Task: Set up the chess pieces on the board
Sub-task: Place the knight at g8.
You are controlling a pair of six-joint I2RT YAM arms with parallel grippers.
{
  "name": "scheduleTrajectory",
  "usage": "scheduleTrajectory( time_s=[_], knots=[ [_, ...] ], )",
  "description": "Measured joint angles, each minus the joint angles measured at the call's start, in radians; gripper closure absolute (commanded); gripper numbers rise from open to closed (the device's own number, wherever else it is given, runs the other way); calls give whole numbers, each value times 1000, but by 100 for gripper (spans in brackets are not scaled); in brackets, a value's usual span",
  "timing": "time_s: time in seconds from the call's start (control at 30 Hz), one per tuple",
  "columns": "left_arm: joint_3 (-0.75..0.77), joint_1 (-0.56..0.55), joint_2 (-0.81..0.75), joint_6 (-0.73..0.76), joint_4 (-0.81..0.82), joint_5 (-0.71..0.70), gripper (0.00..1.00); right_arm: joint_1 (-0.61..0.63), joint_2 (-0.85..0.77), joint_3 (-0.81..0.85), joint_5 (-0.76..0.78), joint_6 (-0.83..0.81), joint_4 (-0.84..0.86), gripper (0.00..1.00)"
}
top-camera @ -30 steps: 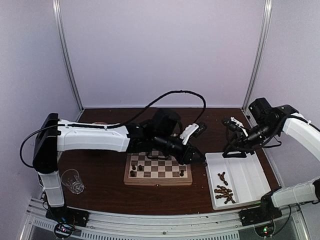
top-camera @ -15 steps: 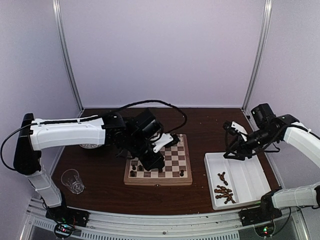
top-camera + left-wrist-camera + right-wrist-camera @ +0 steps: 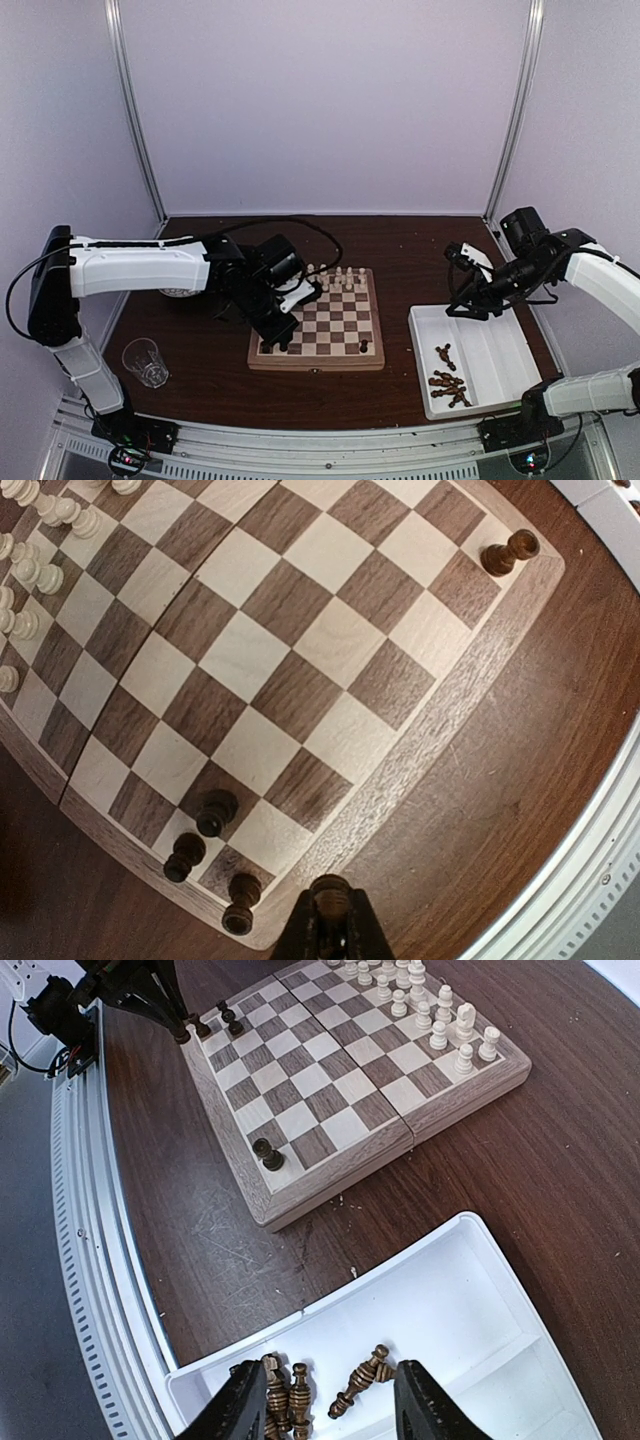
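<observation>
Top external view: above the dark table [image 3: 200, 385], the left arm [image 3: 150, 270] has swung back from the white tray's [image 3: 505, 345] side to the near-left corner of the chessboard [image 3: 335, 322]. The tray lies right of the board, with loose dark chessmen [image 3: 447, 382] in its near end. Over it hangs the right gripper [image 3: 333, 1400], jaws wide and empty. The left gripper [image 3: 330, 920] is clamped on a dark piece [image 3: 331, 890], just off the board's near edge beside three standing dark pieces [image 3: 215, 812]. White pieces [image 3: 340, 277] fill the far rows. Placing it looks imminent.
</observation>
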Motion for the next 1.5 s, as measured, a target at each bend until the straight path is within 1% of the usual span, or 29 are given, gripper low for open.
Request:
scheduleTrajectory(
  time_s=[0.27,0.57,0.83,1.0,1.07,1.2,1.5],
  knots=[
    [-17,20,25,-20,15,-12,100,0,0,-3,3,0,2,53],
    [-110,35,23,-61,117,-43,100,0,10,-3,3,-2,3,53],
    [-147,35,11,-84,187,-64,100,0,11,-3,3,-1,3,53],
    [-159,35,3,-89,201,-72,100,0,14,-3,3,-1,3,53],
    [-162,35,3,-91,208,-75,99,0,17,-3,3,-1,3,53],
    [-164,35,2,-95,214,-77,92,0,20,-3,3,-1,3,53],
    [-166,35,0,-102,212,-77,87,0,21,-3,3,-1,3,53]
  ],
)
